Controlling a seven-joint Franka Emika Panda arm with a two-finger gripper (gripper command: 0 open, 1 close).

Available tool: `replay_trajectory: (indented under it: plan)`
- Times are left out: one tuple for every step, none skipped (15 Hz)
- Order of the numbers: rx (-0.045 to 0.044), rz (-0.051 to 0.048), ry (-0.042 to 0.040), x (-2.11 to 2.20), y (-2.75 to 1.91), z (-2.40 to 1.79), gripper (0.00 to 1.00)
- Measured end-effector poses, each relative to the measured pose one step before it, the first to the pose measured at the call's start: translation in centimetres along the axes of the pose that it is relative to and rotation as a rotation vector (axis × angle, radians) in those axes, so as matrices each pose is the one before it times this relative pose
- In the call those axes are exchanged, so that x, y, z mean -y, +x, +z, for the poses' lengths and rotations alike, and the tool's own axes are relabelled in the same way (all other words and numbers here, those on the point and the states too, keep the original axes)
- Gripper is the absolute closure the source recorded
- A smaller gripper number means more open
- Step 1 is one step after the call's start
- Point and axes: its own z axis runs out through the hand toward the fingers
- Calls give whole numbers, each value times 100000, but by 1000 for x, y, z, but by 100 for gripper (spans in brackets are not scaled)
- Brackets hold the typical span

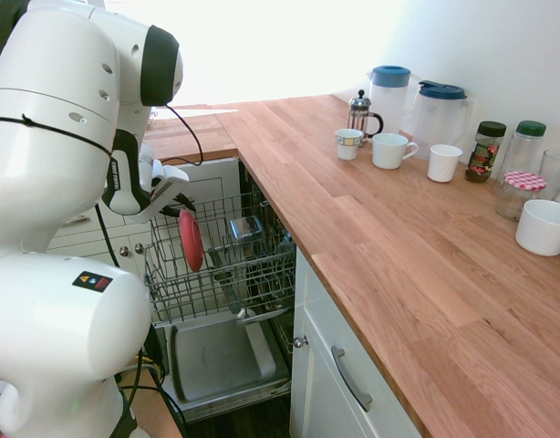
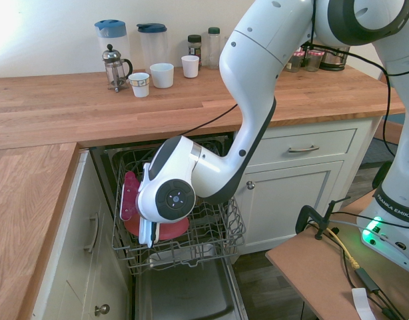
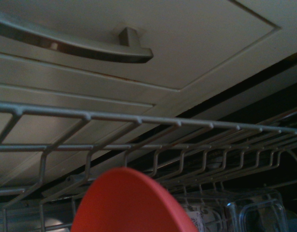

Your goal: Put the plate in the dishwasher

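Through the first exterior view I see the dishwasher (image 1: 221,274) pulled out between white cabinets, its wire rack (image 1: 175,297) above the grey inner door (image 1: 216,356). A clear container (image 1: 246,229) sits in the rack near the red plate (image 1: 191,240); in the second exterior view a pink perforated part on my gripper shows beside the plate, and the arm covers much of the rack from that side. The wooden countertop (image 1: 380,228) carries a French press (image 1: 359,114), white cups, two blue-lidded pitchers and several jars. On the arm's base I can read "FRANKA EMIKA"; an orange and red warning label (image 1: 92,281) is too small for me to read, as is the print on the dark-lidded jar (image 1: 485,151). My gripper (image 1: 176,208) is at the rack, right by the plate, which stands tilted on edge. The gripper is partly open and opening; I can't tell whether it grips the plate.
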Motion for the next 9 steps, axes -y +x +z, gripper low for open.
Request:
replay_trajectory:
  plan:
    - [641,-236,979,-145,88,139,0]
    - [516,-455,1071,-91,77,73,0]
    - [220,-568,1366,-15,44,3,0]
    - [-223,-650,1343,-11,76,-28,0]
    - [-597,-746,1589,74,223,-242,0]
    - [-809,-657,1964,167,445,-574,0]
    - [-820,-872,2078,180,604,-895,0]
    - [-945,-847,3156,233,599,-1287,0]
    - [-1255,-997,4000,151,673,-1430,0]
